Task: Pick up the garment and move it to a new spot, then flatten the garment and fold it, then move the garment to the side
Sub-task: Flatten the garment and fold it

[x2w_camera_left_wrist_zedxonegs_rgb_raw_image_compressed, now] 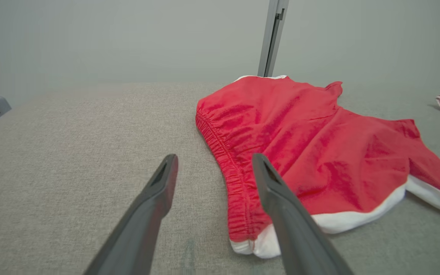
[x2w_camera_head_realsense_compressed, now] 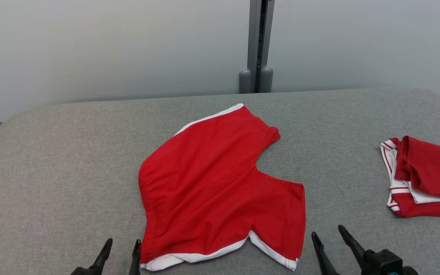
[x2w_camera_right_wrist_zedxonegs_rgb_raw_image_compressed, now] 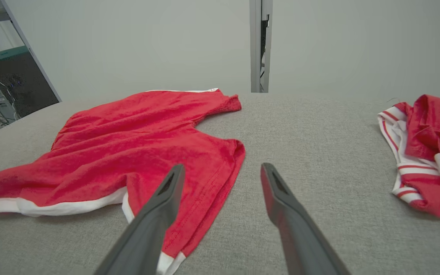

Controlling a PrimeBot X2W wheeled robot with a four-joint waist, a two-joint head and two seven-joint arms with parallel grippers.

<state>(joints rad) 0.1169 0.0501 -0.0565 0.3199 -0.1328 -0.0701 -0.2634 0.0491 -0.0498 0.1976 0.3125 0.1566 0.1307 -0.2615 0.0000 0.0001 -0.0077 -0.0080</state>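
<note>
The garment (x2w_camera_head_realsense_compressed: 220, 183) is a pair of red shorts with white trim, spread mostly flat on the grey padded table (x2w_camera_head_realsense_compressed: 59, 160), waistband toward the left. My left gripper (x2w_camera_head_realsense_compressed: 122, 244) stands open at the near edge, just left of the garment's near-left corner, holding nothing. In the left wrist view the garment (x2w_camera_left_wrist_zedxonegs_rgb_raw_image_compressed: 304, 152) lies ahead, and the left gripper (x2w_camera_left_wrist_zedxonegs_rgb_raw_image_compressed: 214, 162) is just left of the waistband's near end. My right gripper (x2w_camera_head_realsense_compressed: 329, 231) is open beside the garment's near-right corner. In the right wrist view the right gripper (x2w_camera_right_wrist_zedxonegs_rgb_raw_image_compressed: 222, 170) hovers empty over bare table, the garment (x2w_camera_right_wrist_zedxonegs_rgb_raw_image_compressed: 136, 145) to its left.
A second red and white garment (x2w_camera_head_realsense_compressed: 422, 177) lies folded at the table's right edge, and it shows as the other garment (x2w_camera_right_wrist_zedxonegs_rgb_raw_image_compressed: 430, 152) in the right wrist view. A pale wall with a grey post (x2w_camera_head_realsense_compressed: 257, 46) rises behind the table. Bare grey padding stretches to the left.
</note>
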